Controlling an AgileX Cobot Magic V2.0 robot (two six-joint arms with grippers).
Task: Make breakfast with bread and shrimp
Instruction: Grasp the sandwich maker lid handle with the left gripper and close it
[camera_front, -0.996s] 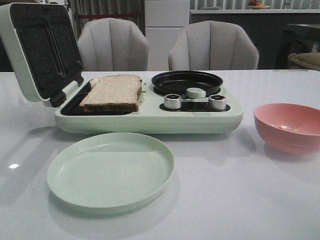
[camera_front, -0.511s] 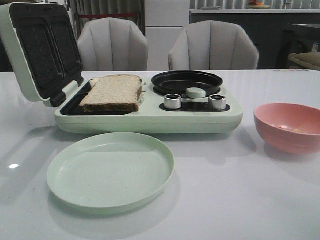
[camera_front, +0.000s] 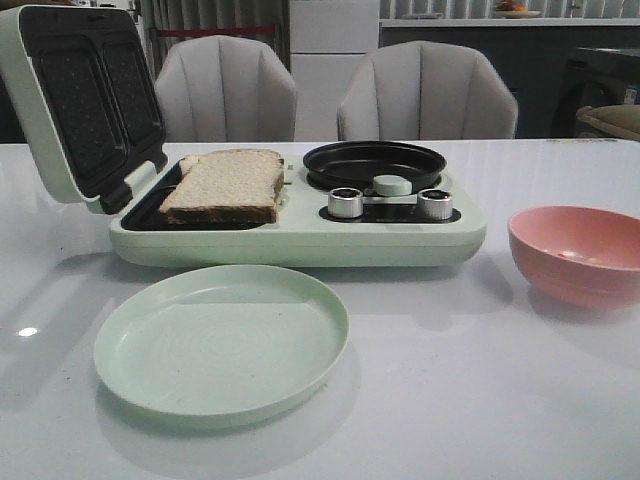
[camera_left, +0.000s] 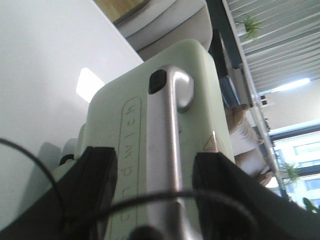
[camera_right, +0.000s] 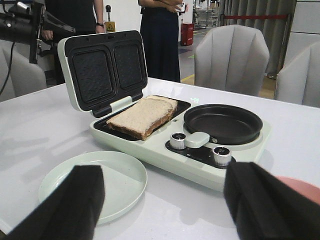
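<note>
Beige bread slices already lie in the open pale-green sandwich maker, nothing plated; both grippers, left and right, hang spread, empty.

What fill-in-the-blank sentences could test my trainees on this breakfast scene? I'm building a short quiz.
1. The bread lies in the sandwich maker, whose lid is ____.
2. The green plate in front of the maker is ____.
3. The bowl to the right of the maker is coloured ____.
4. The left gripper has its fingers on either side of the lid's metal ____.

Missing words: open; empty; pink; handle
</note>
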